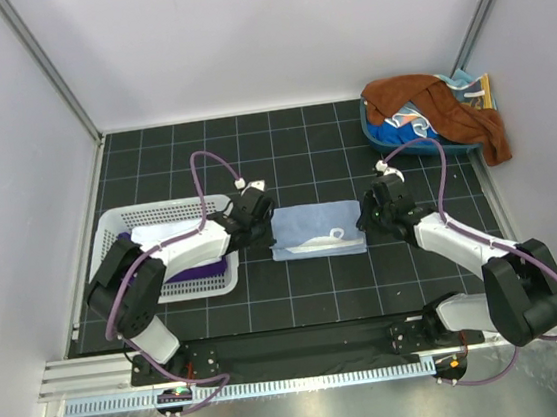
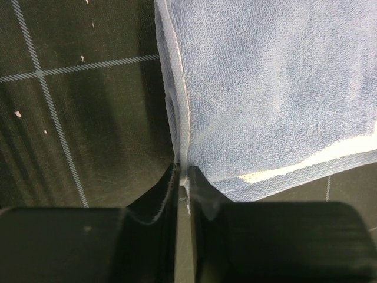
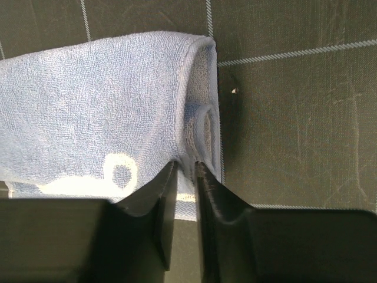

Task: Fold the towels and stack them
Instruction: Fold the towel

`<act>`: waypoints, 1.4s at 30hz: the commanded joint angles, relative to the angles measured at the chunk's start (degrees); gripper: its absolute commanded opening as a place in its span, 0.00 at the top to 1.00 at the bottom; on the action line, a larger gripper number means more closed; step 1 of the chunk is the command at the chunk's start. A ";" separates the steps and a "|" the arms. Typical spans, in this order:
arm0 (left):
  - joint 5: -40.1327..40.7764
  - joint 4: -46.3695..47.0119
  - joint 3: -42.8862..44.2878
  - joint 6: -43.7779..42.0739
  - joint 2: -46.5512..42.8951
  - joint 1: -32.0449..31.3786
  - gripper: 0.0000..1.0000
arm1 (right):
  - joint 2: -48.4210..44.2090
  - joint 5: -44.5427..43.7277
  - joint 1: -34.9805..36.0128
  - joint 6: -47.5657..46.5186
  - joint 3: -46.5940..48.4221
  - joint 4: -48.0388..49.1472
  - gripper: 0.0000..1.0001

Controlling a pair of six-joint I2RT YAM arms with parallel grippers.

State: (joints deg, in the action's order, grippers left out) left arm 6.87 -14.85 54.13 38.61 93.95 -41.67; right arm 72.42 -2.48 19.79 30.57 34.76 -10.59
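Observation:
A folded light blue towel (image 1: 316, 231) lies flat on the black gridded mat in the middle. My left gripper (image 1: 264, 222) is at the towel's left edge. In the left wrist view this gripper (image 2: 182, 173) is shut on the white hem of the light blue towel (image 2: 265, 88). At the towel's right edge is my right gripper (image 1: 366, 217). Seen from the right wrist, that gripper (image 3: 187, 165) is pinched on a bunched fold of the light blue towel (image 3: 88, 112) near the printed bear's ring-shaped ear. Part of a white bear face shows on the cloth.
A white slotted basket (image 1: 109, 226) stands at the left, under my left arm, with a white towel (image 1: 161, 234) and a dark purple towel (image 1: 203, 269) in it. At the back right a blue tub (image 1: 392, 141) holds a rust-brown towel (image 1: 448, 109) and other cloths.

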 commanded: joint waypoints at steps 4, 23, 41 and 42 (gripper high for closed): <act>-0.37 0.44 2.47 0.41 -0.61 -0.34 0.93 | -0.88 0.11 0.34 0.72 0.39 1.10 0.86; 0.25 -7.21 21.97 -3.10 2.99 6.24 1.00 | 8.77 -1.04 -1.16 -2.35 22.79 -7.78 0.93; -2.13 -8.01 27.79 -3.72 11.43 9.50 0.88 | 18.80 3.54 -6.52 -3.85 27.46 -2.16 0.79; -2.13 -7.56 27.70 -3.80 11.86 9.50 0.84 | 18.89 3.71 -6.52 -3.85 27.20 -1.37 0.76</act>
State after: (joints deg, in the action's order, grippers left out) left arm 4.78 -23.68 80.88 35.22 105.16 -32.64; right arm 90.76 -0.40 13.78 27.14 61.60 -16.69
